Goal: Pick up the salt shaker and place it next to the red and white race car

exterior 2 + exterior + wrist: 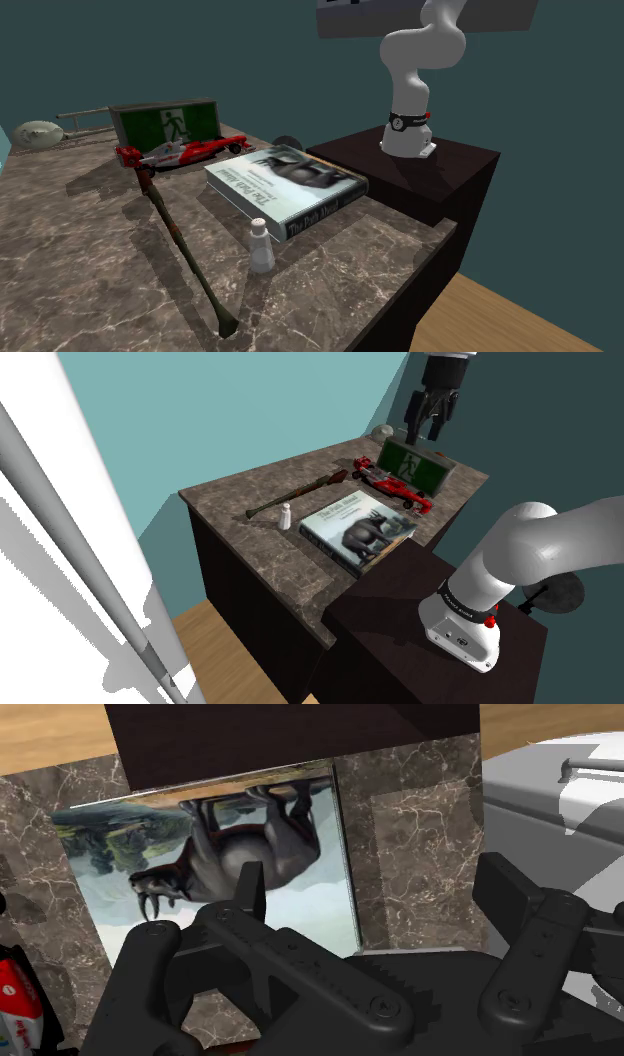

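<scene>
Black two-finger gripper [428,424] spread apart, clasping nothing, high above a green exit sign [415,467] and the red and white race car [395,485] in the shoulder view. Wrist view: below the fingers, a hardback book [220,854], tusked beast on its cover. In both exterior views, small white salt shaker [285,518] upright on the brown marble counter [230,502], between book and long brown club [297,494], well apart from the race car

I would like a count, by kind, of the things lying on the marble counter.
salt shaker: 1
book: 1
race car: 1
green sign: 1
long stick: 1
pale rounded object: 1
Total: 6
</scene>
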You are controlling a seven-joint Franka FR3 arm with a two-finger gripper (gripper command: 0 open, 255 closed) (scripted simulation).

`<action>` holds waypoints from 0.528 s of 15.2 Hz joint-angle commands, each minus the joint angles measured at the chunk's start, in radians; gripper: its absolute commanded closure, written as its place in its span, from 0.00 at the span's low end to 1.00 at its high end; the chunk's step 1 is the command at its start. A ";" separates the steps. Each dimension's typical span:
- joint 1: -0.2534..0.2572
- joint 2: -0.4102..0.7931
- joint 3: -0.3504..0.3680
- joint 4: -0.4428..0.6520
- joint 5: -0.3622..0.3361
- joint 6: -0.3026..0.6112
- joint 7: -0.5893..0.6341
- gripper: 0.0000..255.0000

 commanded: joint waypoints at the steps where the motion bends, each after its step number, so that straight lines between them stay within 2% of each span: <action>1: 0.000 0.000 0.000 0.000 0.000 0.000 0.000 0.00; 8: 0.009 0.073 -0.011 -0.166 0.007 0.306 -0.044 0.00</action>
